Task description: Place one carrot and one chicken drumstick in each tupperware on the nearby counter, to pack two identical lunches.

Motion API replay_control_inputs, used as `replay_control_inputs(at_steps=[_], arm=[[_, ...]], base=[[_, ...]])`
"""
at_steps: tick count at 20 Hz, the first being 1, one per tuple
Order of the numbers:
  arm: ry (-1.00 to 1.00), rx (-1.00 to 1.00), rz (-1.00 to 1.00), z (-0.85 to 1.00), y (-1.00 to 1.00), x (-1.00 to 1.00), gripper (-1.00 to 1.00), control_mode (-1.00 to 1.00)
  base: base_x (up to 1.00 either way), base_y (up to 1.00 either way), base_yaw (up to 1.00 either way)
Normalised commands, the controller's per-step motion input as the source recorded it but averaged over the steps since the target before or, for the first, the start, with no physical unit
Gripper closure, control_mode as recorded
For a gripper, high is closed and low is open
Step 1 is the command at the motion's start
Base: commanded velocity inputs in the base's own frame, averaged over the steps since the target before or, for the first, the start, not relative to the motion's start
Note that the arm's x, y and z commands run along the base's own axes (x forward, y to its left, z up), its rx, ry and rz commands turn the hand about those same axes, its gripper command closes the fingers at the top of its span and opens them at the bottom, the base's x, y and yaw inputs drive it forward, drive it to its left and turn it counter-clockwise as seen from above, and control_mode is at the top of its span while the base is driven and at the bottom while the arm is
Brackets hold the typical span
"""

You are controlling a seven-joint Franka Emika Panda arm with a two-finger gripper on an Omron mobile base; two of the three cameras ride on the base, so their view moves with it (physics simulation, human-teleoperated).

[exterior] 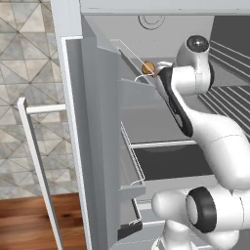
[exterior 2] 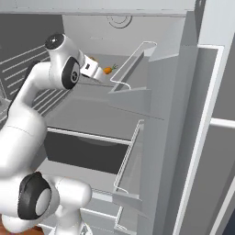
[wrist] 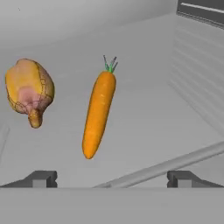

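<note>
Fingers (wrist: 43,178) stand wide apart, empty, reaching into the open fridge (exterior: 97,146). Gripper (wrist: 112,179) faces the upper grey fridge shelf (wrist: 144,122). One carrot (wrist: 99,112) lies on that shelf ahead between the tips, green top away from the hand. One chicken drumstick (wrist: 29,91) lies near it, apart, to its left in the hand view. Door bins (exterior 2: 133,73) appear empty.

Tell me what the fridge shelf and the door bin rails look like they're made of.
Fridge shelf: flat matte grey, uniform with no grain, probably plastic or painted metal; the render leaves it open. Door bin rails: thin pale bent rods looping around the bins, likely metal wire. The carrot and drumstick lying on the shelf show no reflections beneath them, so the finish isn't glossy.
</note>
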Motion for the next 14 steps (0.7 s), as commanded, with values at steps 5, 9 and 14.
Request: replay_control_inputs(at_steps=[5,9,14], arm=[[0.11,0.0,0.0,-0.22,-0.11,0.94,-1.0,-1.0],[0.08,0.0,0.0,0.0,-0.02,0.88,-1.0,-1.0],[0.05,0.0,0.0,-0.03,-0.01,0.74,-1.0,-1.0]], base=[[0.0,0.0,0.0],[0.0,0.0,0.0],[0.0,0.0,0.0]])
